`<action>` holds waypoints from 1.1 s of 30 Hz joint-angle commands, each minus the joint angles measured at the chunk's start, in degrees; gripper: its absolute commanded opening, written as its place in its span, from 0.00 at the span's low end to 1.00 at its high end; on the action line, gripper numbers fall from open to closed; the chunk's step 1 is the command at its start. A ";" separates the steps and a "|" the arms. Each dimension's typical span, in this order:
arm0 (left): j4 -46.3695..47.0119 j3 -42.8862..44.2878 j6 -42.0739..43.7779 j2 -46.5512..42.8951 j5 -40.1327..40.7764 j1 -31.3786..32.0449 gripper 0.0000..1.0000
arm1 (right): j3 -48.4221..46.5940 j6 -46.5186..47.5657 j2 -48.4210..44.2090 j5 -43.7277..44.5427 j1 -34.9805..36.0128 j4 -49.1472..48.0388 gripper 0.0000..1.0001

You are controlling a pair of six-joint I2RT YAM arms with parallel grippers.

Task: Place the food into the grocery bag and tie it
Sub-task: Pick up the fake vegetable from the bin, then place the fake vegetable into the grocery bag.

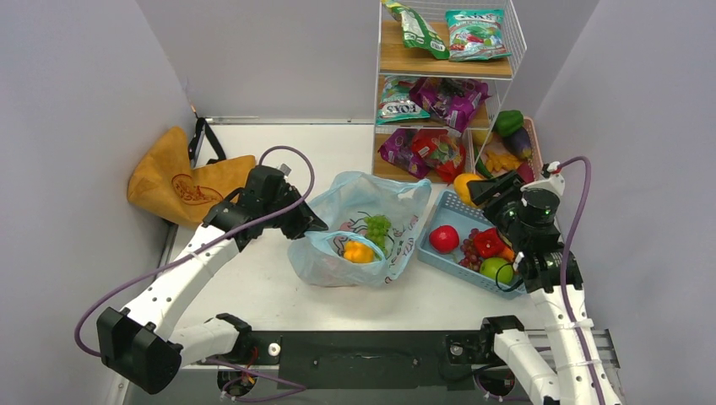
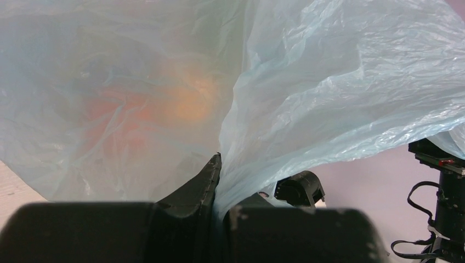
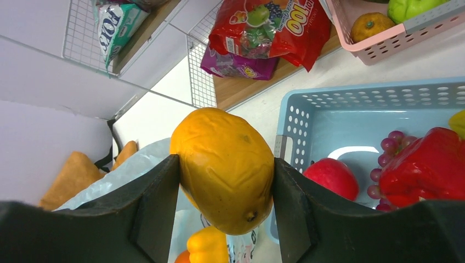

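Observation:
The light blue grocery bag (image 1: 363,228) lies open mid-table with green grapes (image 1: 377,224) and an orange-yellow pepper (image 1: 359,251) inside. My left gripper (image 1: 311,224) is shut on the bag's left rim; in the left wrist view the plastic (image 2: 329,98) is pinched between the fingers (image 2: 203,181). My right gripper (image 1: 473,190) is shut on a yellow-orange mango (image 3: 225,167) and holds it above the far-left corner of the blue basket (image 1: 447,211), just right of the bag. The pepper (image 3: 208,246) shows below the mango.
The blue basket (image 3: 356,115) holds a red apple (image 1: 444,238), red pepper (image 1: 488,242), purple grapes and a green apple (image 1: 496,269). A wire shelf of snack packets (image 1: 443,84) and a pink basket (image 3: 384,41) stand behind. A tan tote (image 1: 181,181) lies far left.

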State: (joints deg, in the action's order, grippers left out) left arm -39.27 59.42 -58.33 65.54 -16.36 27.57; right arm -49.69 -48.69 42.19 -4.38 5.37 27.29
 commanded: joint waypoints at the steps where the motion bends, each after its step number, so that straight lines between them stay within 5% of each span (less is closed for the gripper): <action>1: -0.62 4.16 0.65 1.17 -0.33 -0.41 0.00 | -0.87 -0.44 -1.78 0.11 1.12 -0.65 0.00; 10: -2.90 9.10 1.72 4.86 -0.39 -0.41 0.00 | -4.19 -0.77 -3.64 1.67 9.87 -2.94 0.00; 22: -3.18 10.97 1.75 5.51 -0.83 -0.41 0.00 | -4.53 5.75 -4.69 -3.26 25.21 -19.06 0.00; 33: -3.38 13.28 3.12 5.33 -1.97 -0.41 0.00 | -7.55 11.52 3.07 -5.34 33.18 -18.69 0.00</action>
State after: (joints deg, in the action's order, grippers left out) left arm -43.68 69.91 -56.55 71.59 -17.12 27.57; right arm -54.70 -40.58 43.05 -9.54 35.77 11.49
